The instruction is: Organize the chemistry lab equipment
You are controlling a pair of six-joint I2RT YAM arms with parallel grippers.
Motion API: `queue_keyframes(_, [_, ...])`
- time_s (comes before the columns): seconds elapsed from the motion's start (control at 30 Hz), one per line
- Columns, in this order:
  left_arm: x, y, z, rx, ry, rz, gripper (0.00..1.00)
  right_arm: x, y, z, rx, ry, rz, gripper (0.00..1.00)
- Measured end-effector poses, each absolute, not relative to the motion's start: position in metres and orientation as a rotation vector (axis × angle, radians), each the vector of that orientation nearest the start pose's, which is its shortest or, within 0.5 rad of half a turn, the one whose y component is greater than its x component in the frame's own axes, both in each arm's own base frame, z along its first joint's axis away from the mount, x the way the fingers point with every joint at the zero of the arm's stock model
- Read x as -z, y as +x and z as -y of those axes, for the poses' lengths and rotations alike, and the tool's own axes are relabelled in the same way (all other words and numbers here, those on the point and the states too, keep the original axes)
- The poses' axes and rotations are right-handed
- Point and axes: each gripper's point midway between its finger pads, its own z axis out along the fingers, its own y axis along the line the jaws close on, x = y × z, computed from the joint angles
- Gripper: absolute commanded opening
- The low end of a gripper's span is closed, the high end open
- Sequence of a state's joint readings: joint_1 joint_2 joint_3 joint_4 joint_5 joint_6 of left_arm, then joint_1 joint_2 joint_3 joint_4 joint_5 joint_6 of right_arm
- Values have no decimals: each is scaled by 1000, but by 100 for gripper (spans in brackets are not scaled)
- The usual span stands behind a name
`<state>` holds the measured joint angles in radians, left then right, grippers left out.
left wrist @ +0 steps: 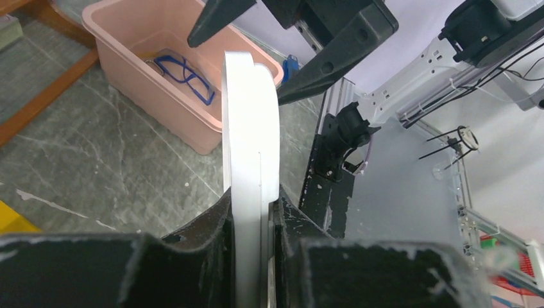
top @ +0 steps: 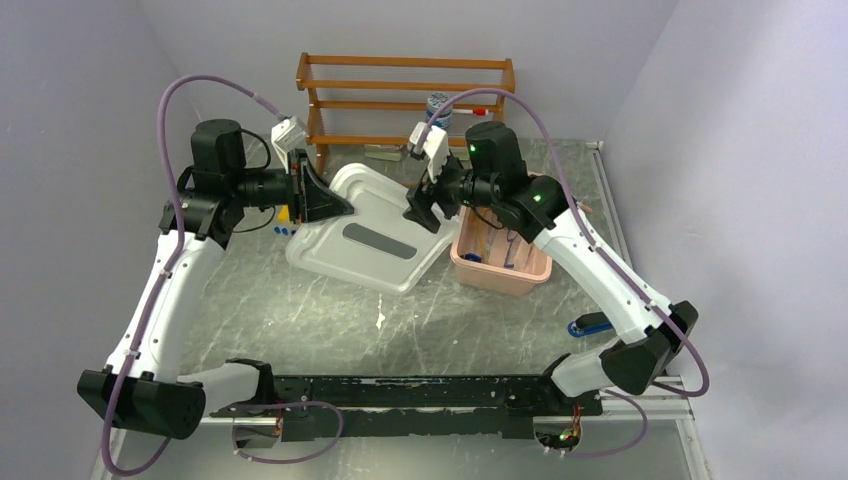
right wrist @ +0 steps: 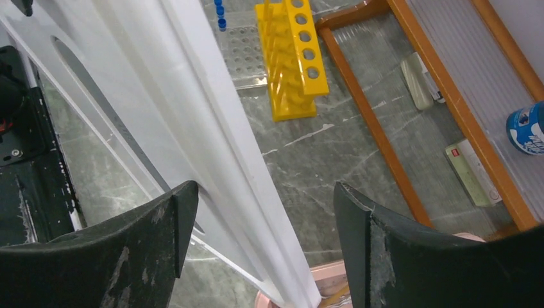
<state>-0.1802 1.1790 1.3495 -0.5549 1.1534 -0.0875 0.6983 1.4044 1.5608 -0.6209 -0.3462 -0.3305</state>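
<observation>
My left gripper (top: 325,200) is shut on the edge of a large white plastic lid (top: 380,235), holding it tilted. The lid's far edge is over the rim of a pink bin (top: 500,280). In the left wrist view the lid (left wrist: 250,128) stands edge-on between my left gripper's (left wrist: 251,202) jaws. My right gripper (top: 425,212) is open, and in the right wrist view it (right wrist: 263,189) straddles the lid's edge (right wrist: 192,96) without pinching it. The yellow test-tube rack (right wrist: 292,58) lies beyond the lid, with blue-capped tubes (right wrist: 220,9) beside it. A blue clamp-like item (left wrist: 186,70) lies in the bin.
A wooden shelf rack (top: 400,90) stands at the back with a blue-labelled jar (top: 437,105) on it. A perforated tube holder stands beside the yellow rack. A blue tool (top: 590,325) lies at the right near the arm base.
</observation>
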Motion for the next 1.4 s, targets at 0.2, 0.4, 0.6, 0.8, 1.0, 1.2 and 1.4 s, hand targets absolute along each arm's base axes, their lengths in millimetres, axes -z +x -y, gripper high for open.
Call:
queue_keyframes(0.2, [-372,232,209,1290,900,-1663,5,-329,286,-294,-650,-1203,-1684,72])
queue_keyframes(0.4, [-383,233,211,1285,966,-1591,5,-327,268,-297,-772,-1290,-1666,36])
queue_keyframes(0.6, [-389,245,213,1267,999,-1545,5,-325,256,-291,-856,-1327,-1671,0])
queue_keyframes(0.8, [-393,256,216,1281,965,-1542,55,-325,258,-288,-881,-1296,-1696,0])
queue_keyframes(1.0, [-398,285,212,1148,861,-1555,89,-321,255,-286,-918,-1248,-1754,0])
queue_keyframes(1.2, [-400,314,202,1013,708,-1608,93,-297,255,-266,-884,-1115,-1918,0])
queue_keyframes(1.4, [-400,341,185,879,530,-1659,90,-292,256,-236,-820,-834,-2041,0])
